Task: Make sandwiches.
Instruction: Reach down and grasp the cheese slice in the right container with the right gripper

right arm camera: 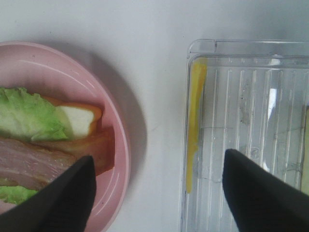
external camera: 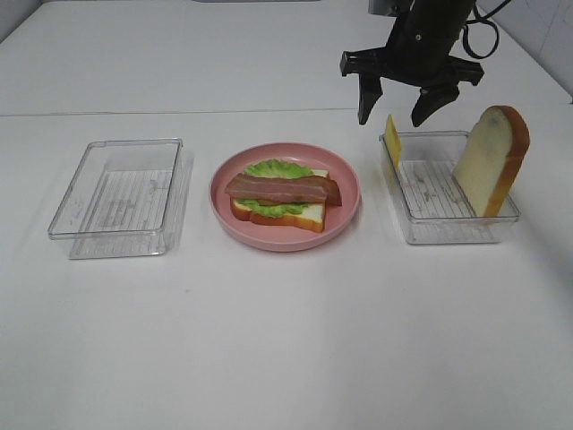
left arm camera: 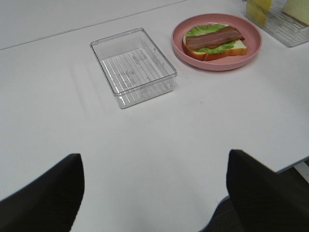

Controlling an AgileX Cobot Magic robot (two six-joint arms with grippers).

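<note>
pink plate (external camera: 351, 193) sits in the middle of the white table (external camera: 286, 340), between two clear plastic trays. on it lies the part-built sandwich (external camera: 285, 197): a white bread slice (external camera: 300, 218) with an orange-brown crust lies flat at the bottom, a green ruffled lettuce leaf (external camera: 276, 167) is spread over it, and reddish-brown bacon strips (external camera: 282, 188) lie across the top, running left to right.

the left tray (external camera: 116, 235) stands just left of the plate. the right tray (external camera: 439, 233) stands just right of the plate and holds two more pieces. a yellow cheese slice (external camera: 392, 141) stands on edge against its left wall. a second bread slice (external camera: 492, 161) stands upright, leaning on its right wall.

the right gripper (external camera: 391, 117) hangs in the air over the far left corner of the right tray, above the cheese slice, touching nothing. its jaws are spread wide and point down. in its wrist view the cheese slice shows between the two dark fingers (right arm camera: 251, 193).

the left gripper (left arm camera: 153, 154) shows only in its own wrist view. it is over bare table, well apart from the left tray and the plate, with its jaws spread and nothing between them.
</note>
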